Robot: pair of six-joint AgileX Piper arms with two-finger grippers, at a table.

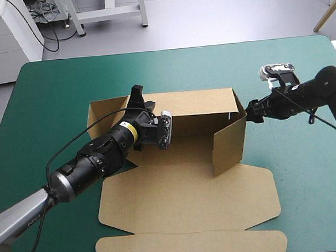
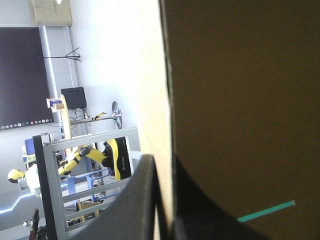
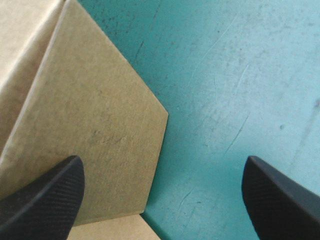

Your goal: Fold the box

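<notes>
The brown box lies mid-table with its back wall and right wall raised and its lid flat toward the front edge. My left gripper reaches over the box floor and is shut on the back wall's top edge near its left end. In the left wrist view the box wall stands edge-on between the black fingers. My right gripper sits just outside the right wall, open. In the right wrist view a box flap lies ahead of the right gripper, toward one finger.
Bare teal-green cover surrounds the box, widest on the right and on the left. The lid's tuck flap reaches close to the table's front edge.
</notes>
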